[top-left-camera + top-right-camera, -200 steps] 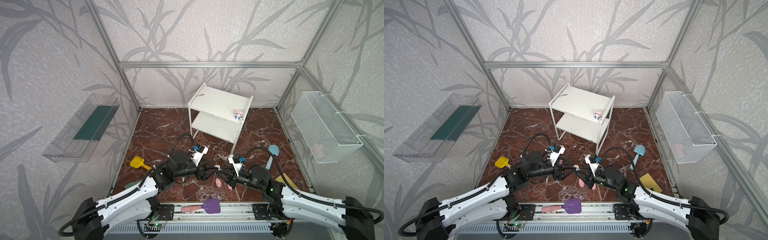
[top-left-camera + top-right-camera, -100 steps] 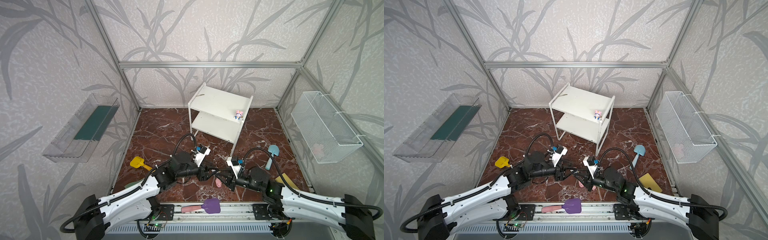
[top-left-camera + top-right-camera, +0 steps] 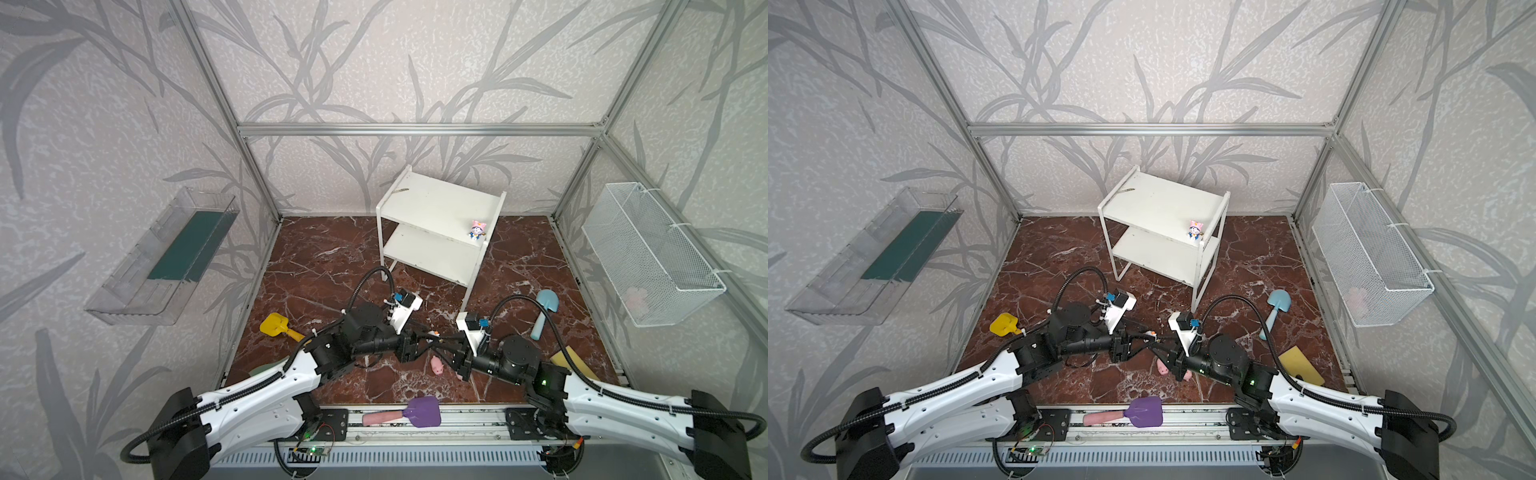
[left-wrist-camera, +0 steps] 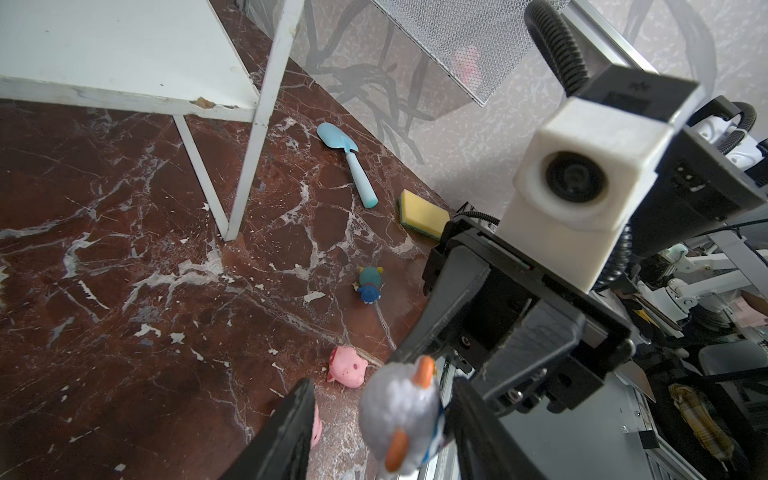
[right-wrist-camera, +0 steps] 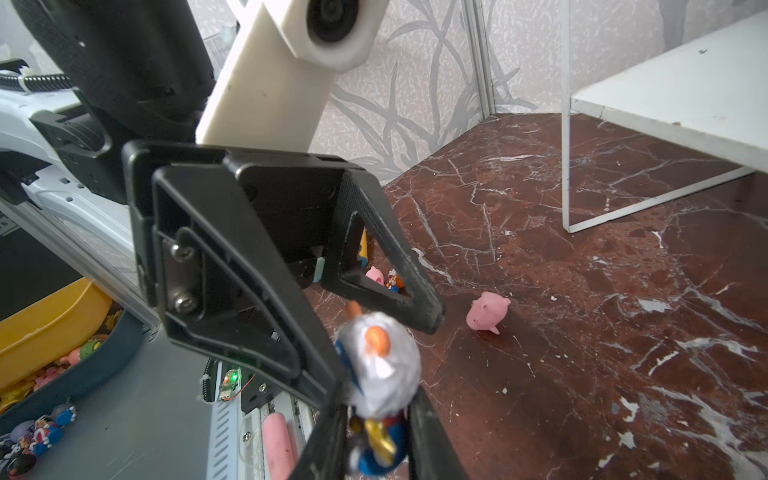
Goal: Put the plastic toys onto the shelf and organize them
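Over the front middle of the floor my two grippers meet tip to tip. My right gripper [image 5: 376, 415] is shut on the body of a white-hatted figurine with orange horns [image 5: 378, 370]. My left gripper [image 4: 384, 390] straddles this figurine's head [image 4: 399, 415]: one finger touches it and a gap shows at the other. The white shelf [image 3: 436, 208] stands at the back with a pink-hatted figurine [image 3: 478, 229] on its top board. A pink pig [image 3: 436, 365] lies under the grippers. A teal-hatted figurine [image 4: 369, 284] lies on the floor nearby.
On the floor lie a blue shovel [image 3: 542, 311], a yellow shovel [image 3: 276, 326] and a yellow sponge [image 3: 573, 361]. A purple shovel [image 3: 409, 415] lies on the front rail. A wire basket [image 3: 648, 257] hangs on the right wall and a clear tray [image 3: 166, 257] on the left wall.
The left gripper's jaws have narrowed around the figurine's head. Both arms have stayed almost in place, and the right grip is unchanged.
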Controlling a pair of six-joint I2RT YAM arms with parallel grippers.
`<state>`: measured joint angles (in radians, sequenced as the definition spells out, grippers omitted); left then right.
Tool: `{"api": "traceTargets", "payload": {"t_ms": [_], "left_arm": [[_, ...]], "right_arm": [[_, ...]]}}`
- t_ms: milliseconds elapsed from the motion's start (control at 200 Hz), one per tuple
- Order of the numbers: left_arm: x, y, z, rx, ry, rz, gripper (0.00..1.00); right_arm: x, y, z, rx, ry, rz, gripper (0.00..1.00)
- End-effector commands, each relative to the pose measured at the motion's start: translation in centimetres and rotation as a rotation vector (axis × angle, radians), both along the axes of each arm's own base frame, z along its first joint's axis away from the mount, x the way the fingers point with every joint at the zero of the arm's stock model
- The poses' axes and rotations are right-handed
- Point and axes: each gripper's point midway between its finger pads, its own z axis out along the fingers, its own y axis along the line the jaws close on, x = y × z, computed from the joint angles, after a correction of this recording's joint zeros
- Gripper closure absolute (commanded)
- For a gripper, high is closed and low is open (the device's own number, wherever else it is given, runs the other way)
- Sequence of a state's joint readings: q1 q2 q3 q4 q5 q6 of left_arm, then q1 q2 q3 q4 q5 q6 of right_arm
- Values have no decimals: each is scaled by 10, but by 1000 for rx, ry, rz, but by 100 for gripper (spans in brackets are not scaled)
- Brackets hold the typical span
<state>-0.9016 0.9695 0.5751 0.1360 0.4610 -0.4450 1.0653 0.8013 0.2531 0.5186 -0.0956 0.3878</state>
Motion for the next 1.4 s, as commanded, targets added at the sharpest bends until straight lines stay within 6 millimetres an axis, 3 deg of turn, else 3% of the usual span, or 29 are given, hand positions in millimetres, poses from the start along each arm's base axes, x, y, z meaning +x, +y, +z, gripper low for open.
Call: {"api": "traceTargets", "payload": {"t_ms": [0, 165, 305, 730, 815, 1030, 1159, 1314, 1394], "left_arm": [[3, -5, 16, -27, -30, -4, 51], [4, -9, 17, -26, -28, -13, 66], [4, -10, 18, -18, -34, -16, 70], [11, -13, 23, 18, -77, -13, 74], [11, -13, 24, 25, -84, -17, 74], [11, -14, 25, 27, -87, -25, 74], [10, -14, 25, 18, -84, -27, 71], [9, -13, 23, 16, -76, -25, 51], [9, -11, 19, 21, -73, -17, 46]], "right_arm": [[0, 2, 23, 50, -51, -1, 82], [0, 5, 23, 33, -54, 2, 79], [0, 5, 23, 28, -58, 2, 77], [-5, 8, 16, -16, -34, 38, 61], [-5, 7, 14, -24, -30, 36, 61], [-3, 6, 12, -28, -36, 21, 76], [-1, 7, 12, -24, -37, 19, 81], [0, 7, 15, -12, -43, 12, 82], [0, 7, 17, -8, -49, 9, 83]]}}
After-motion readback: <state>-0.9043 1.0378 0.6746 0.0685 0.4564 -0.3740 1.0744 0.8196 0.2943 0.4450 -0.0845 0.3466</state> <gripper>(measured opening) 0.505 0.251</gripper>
